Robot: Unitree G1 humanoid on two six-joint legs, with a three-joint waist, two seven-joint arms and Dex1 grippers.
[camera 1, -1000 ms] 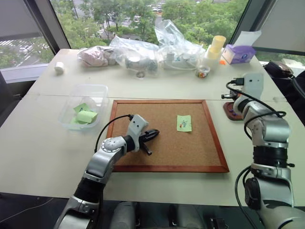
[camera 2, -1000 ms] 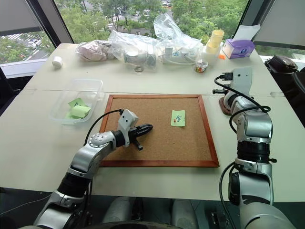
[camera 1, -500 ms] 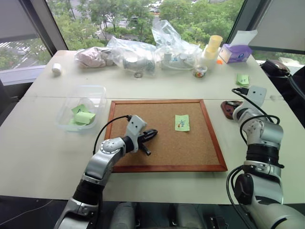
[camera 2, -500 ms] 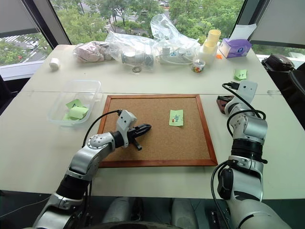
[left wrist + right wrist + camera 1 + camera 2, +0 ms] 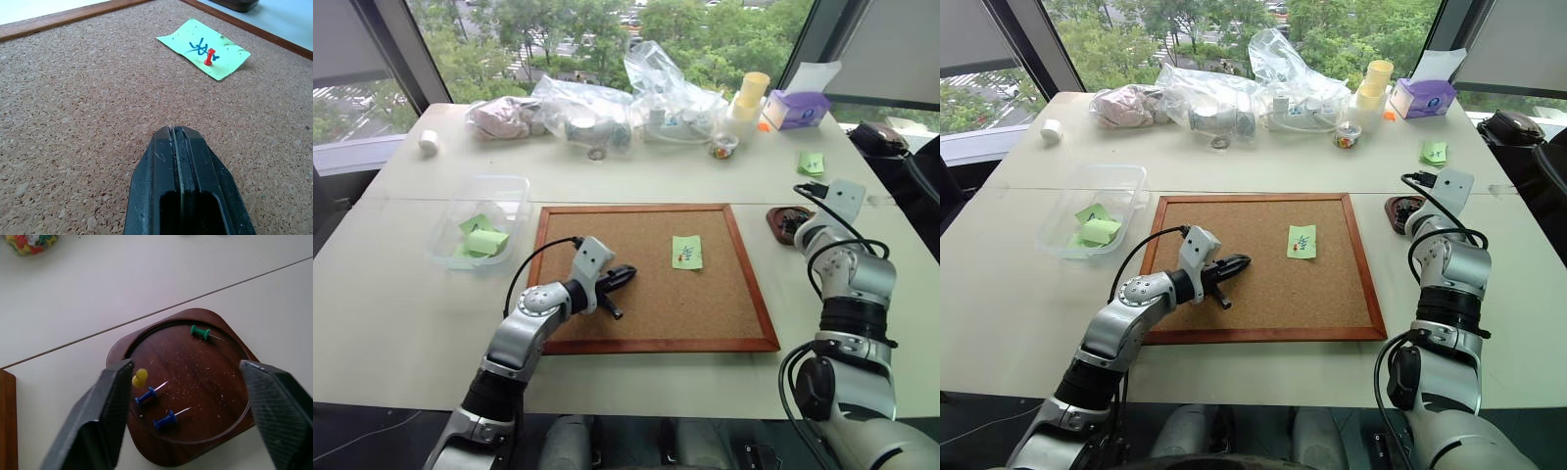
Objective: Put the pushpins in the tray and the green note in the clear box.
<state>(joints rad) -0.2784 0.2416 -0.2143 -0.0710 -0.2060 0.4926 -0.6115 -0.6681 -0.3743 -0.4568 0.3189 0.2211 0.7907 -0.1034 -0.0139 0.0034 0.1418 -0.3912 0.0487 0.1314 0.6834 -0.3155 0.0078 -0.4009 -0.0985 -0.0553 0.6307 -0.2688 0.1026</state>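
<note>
The green note (image 5: 687,252) with dark scribbles lies on the cork board, held by a red pushpin (image 5: 209,56). My left gripper (image 5: 625,275) hovers shut and empty over the board, a short way left of the note. My right gripper (image 5: 185,366) is open above the dark brown tray (image 5: 171,318), which sits just right of the board. Inside the tray lie a yellow pushpin (image 5: 140,377), two blue ones (image 5: 146,395) and a green one (image 5: 200,332). The clear box (image 5: 484,230) stands left of the board with plain lime-green notes in it.
The wood-framed cork board (image 5: 656,294) takes up the table's middle. Clear plastic bags (image 5: 597,108), yellow cups (image 5: 754,93), a purple tissue box (image 5: 798,108) and a small jar of pins (image 5: 725,148) line the back. Another green note (image 5: 812,163) lies behind the tray.
My right hand has dropped lower and slightly rightward toward the tray. The head view has shifted a little. The left arm has kept still.
</note>
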